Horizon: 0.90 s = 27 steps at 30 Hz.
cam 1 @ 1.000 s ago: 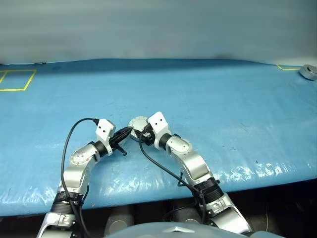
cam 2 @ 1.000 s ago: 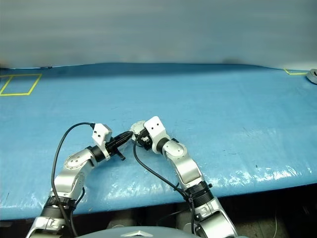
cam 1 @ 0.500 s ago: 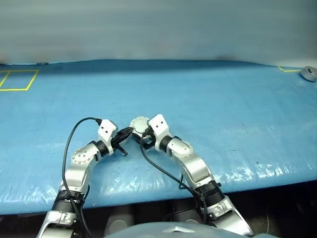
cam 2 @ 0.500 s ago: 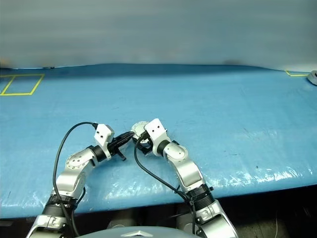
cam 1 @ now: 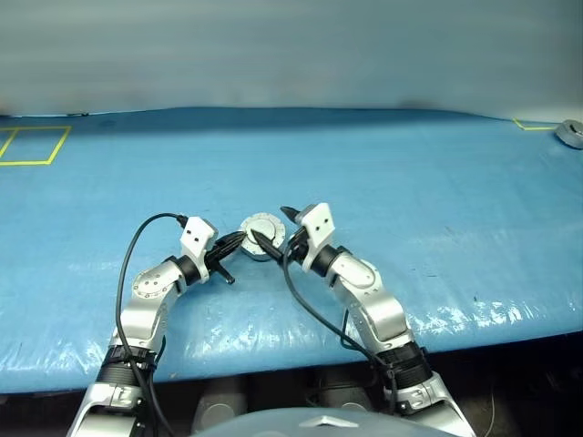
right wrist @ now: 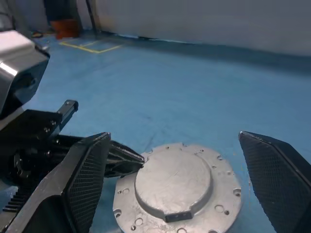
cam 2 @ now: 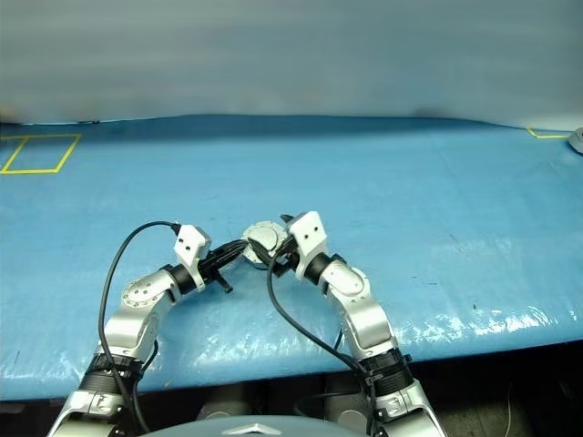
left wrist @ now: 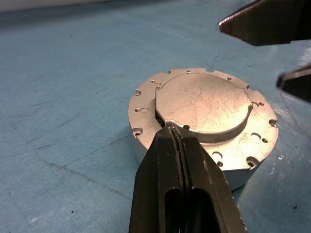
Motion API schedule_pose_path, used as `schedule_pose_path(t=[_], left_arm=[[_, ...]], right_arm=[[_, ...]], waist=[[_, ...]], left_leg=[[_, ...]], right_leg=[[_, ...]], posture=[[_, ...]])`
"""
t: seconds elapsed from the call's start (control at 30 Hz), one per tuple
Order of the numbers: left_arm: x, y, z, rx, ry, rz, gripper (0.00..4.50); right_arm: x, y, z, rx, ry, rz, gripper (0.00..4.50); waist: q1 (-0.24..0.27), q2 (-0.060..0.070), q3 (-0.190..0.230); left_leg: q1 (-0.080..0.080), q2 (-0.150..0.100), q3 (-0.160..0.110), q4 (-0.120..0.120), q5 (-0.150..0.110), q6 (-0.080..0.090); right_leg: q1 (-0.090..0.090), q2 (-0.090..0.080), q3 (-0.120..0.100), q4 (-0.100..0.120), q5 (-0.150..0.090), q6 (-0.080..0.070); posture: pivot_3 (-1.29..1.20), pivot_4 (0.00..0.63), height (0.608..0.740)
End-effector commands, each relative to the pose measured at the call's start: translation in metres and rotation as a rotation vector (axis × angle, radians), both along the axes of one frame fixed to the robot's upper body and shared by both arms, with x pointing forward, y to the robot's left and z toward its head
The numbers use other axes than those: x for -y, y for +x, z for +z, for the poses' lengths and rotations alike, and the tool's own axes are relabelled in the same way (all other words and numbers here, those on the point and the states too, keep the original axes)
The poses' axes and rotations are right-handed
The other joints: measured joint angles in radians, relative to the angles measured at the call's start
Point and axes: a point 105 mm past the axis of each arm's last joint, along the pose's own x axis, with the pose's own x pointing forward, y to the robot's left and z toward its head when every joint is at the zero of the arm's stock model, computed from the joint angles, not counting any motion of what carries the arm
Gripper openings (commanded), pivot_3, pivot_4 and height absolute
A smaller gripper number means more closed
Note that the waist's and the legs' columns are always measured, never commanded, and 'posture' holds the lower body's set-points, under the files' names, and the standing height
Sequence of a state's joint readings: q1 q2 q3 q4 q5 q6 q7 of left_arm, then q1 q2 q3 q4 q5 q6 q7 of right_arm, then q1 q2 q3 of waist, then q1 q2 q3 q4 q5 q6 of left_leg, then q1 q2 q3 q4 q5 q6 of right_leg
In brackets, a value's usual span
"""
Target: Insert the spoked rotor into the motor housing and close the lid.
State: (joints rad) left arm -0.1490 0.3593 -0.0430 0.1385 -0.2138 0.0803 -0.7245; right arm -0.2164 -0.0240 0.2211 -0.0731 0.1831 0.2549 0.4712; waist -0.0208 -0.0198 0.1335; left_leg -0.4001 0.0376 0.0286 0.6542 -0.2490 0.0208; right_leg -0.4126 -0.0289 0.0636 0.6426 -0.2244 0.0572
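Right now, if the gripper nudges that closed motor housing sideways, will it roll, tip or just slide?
The motor housing looks like solid metal, so probably stiff and heavy for its size. Low and lying flat on the blue mat, it should slide, not tip or roll.

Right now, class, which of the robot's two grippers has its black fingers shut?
The left gripper: its fingers are pressed together, tips at the rim of the closed lid. The right gripper stands wide open above the motor housing.

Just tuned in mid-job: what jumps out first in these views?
The silver motor housing sits near the front edge of the blue table, its lid closed flat on top. The left end effector, shut, touches the lid's edge, while the right end effector hangs wide open just above it.
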Motion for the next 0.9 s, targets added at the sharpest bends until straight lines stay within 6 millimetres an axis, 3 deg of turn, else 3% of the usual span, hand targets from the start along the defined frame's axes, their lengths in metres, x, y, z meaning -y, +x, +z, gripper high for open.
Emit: schedule_pose_path(t=[0.03,0.17,0.3,0.5,0.73,0.9], left_arm=[[0.003,-0.005,-0.014,-0.053,0.036,-0.029,0.0],[0.004,-0.006,-0.014,-0.054,0.034,-0.034,0.0],[0.003,-0.006,-0.014,-0.055,0.041,-0.038,0.0],[-0.002,-0.003,-0.012,-0.051,0.045,-0.028,0.0],[-0.002,-0.002,-0.011,-0.042,0.055,-0.029,0.0],[-0.003,-0.002,-0.01,-0.044,0.058,-0.027,0.0]], right_arm=[[0.018,-0.004,0.01,-0.101,0.192,0.007,4.45],[0.04,-0.007,-0.022,-0.429,0.38,-0.017,4.45],[0.057,-0.008,-0.052,-0.604,0.441,-0.102,4.45],[0.043,-0.019,-0.079,-0.71,0.375,-0.069,4.45],[0.013,-0.024,-0.078,-0.723,0.349,0.04,4.45],[0.001,-0.017,-0.062,-0.682,0.384,0.094,4.45]], waist=[[0.002,0.0,0.0],[0.001,0.0,0.0],[0.001,0.001,0.0],[-0.005,0.001,0.0],[-0.015,0.0,0.0],[-0.016,0.0,0.0]], left_leg=[[0.0,0.0,0.0,0.0,0.0,0.0],[0.0,0.0,0.0,0.0,0.0,0.0],[0.0,0.001,0.001,0.0,0.0,0.0],[0.0,0.001,0.001,-0.002,0.0,0.0],[0.004,0.002,0.001,-0.002,0.0,0.0],[0.003,0.002,0.001,-0.002,0.0,0.0]], right_leg=[[0.0,0.0,0.0,0.0,0.0,0.0],[0.0,0.0,0.0,0.0,0.002,-0.004],[0.0,-0.001,0.0,0.0,0.002,-0.004],[-0.001,0.0,0.0,-0.001,0.001,-0.002],[0.001,0.001,0.0,0.0,-0.001,0.001],[0.0,0.001,0.0,0.0,-0.001,0.0]], posture=[[0.0,0.15,0.74],[0.0,0.15,0.74],[0.0,0.15,0.74],[0.0,0.15,0.74],[0.0,0.15,0.74],[0.0,0.15,0.74]])
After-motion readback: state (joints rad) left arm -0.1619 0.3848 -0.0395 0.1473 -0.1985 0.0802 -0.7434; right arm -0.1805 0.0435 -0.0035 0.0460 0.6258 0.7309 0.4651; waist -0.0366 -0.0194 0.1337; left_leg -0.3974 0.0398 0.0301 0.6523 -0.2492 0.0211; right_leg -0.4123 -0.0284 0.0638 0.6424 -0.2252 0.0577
